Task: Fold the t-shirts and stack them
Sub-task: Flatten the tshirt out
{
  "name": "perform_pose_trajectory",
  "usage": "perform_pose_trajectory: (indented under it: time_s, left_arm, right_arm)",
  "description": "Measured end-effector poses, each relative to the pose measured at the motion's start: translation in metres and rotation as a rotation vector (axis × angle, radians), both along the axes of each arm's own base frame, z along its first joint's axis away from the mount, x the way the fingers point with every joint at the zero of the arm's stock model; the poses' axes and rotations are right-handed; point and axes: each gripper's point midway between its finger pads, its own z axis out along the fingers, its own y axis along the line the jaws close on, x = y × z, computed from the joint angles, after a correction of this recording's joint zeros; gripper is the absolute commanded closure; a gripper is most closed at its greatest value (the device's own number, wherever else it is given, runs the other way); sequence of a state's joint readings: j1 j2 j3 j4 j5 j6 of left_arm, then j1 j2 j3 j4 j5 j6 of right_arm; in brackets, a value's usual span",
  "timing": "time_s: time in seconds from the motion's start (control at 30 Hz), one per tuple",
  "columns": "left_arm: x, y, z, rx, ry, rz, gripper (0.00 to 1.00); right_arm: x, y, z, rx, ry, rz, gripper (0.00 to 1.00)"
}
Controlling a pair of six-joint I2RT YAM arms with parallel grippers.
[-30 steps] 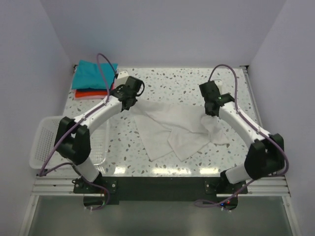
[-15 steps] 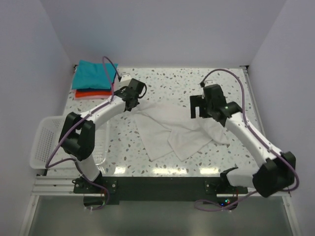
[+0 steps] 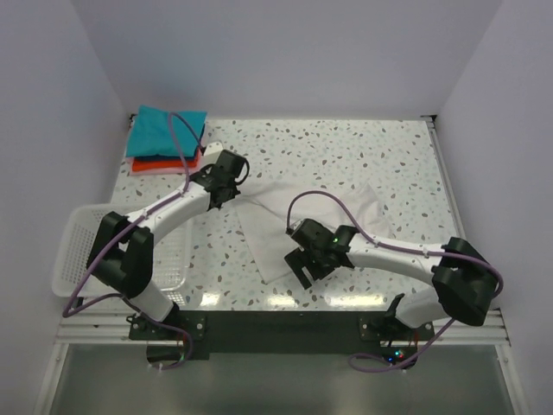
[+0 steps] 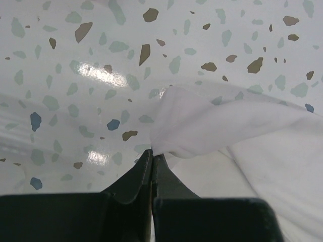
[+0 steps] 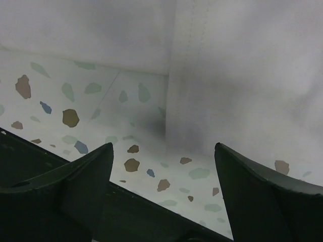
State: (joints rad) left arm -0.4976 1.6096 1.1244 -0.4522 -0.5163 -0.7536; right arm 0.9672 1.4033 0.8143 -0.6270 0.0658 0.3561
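At least four shirts share the speckled table (image 3: 346,147): the white shirt (image 3: 259,238) sprawls crumpled at centre, the teal shirt (image 3: 164,128) lies folded on the dark blue and red-orange shirts (image 3: 155,164) at 10 o'clock. The left gripper (image 4: 152,154), jaws closed, pinches the white shirt's 10 o'clock corner. The right gripper (image 5: 162,148), jaws wide and empty, hovers at its 6 o'clock edge; a stitched hem (image 5: 174,75) runs toward 12 o'clock from between its jaws, so this arm looks nearer for that edge.
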Motion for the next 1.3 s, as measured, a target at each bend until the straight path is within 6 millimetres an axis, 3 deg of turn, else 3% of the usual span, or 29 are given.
perform_pose_trajectory:
  time_s: [0.17, 0.47, 0.57, 0.67, 0.7, 1.0, 1.1, 1.17, 1.3]
  left_arm:
    - [-0.002, -0.001, -0.002, -0.014, 0.001, 0.005, 1.00]
    - [-0.002, -0.001, -0.002, -0.014, 0.002, 0.005, 1.00]
    - [-0.002, -0.001, -0.002, -0.014, 0.002, 0.005, 1.00]
    - [-0.002, -0.001, -0.002, -0.013, 0.002, 0.005, 1.00]
    - [-0.002, -0.001, -0.002, -0.014, 0.002, 0.005, 1.00]
    - [-0.002, -0.001, -0.002, -0.012, 0.002, 0.006, 1.00]
    - [-0.002, 0.000, -0.002, -0.010, 0.000, 0.007, 1.00]
    - [-0.001, 0.001, -0.001, -0.007, -0.001, 0.010, 1.00]
    - [0.001, 0.001, 0.003, -0.002, -0.010, 0.013, 1.00]
  right_arm:
    - [0.004, -0.003, -0.009, -0.036, -0.012, -0.036, 0.39]
    - [-0.003, -0.018, -0.027, -0.090, 0.011, -0.078, 0.48]
    - [-0.002, -0.017, -0.028, -0.086, 0.010, -0.086, 0.59]
    - [0.001, -0.016, -0.028, -0.085, 0.008, -0.093, 0.78]
    - [0.002, -0.015, -0.028, -0.085, 0.007, -0.096, 0.98]
    - [0.019, -0.022, -0.015, -0.061, -0.045, -0.176, 1.00]
    - [0.039, -0.029, 0.008, 0.002, -0.092, -0.246, 1.00]
    - [0.066, -0.038, 0.030, 0.055, -0.141, -0.327, 1.00]
    - [0.138, -0.072, 0.088, 0.156, -0.278, -0.529, 1.00]
